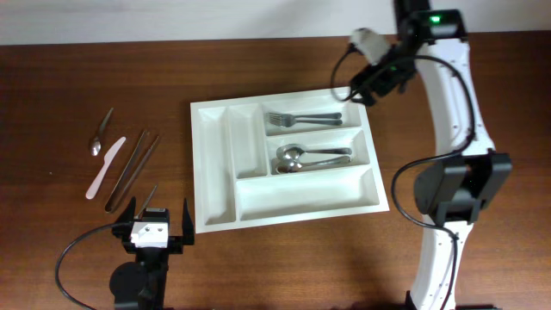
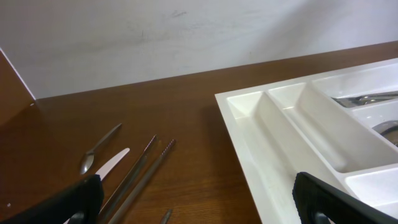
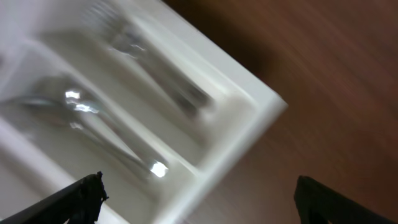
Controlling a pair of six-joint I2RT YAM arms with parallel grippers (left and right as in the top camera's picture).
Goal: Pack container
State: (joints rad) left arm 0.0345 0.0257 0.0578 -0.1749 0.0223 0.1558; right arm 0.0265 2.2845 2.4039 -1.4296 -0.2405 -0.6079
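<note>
Container (image 1: 211,164) is laid on the table (image 1: 86,69). R gripper (image 1: 355,90) is held approx. over its far-right corner (wrist view blurred), jaws spread, nothing clamped. L gripper (image 1: 157,220) is parked beside its near-left corner, jaws likewise apart.

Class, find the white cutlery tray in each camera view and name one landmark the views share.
Overhead: tray at table centre.
Left wrist: tray at right, cut by the edge.
Right wrist: tray blurred, filling left and centre.
Shared landmark: the forks lying in it.
</note>
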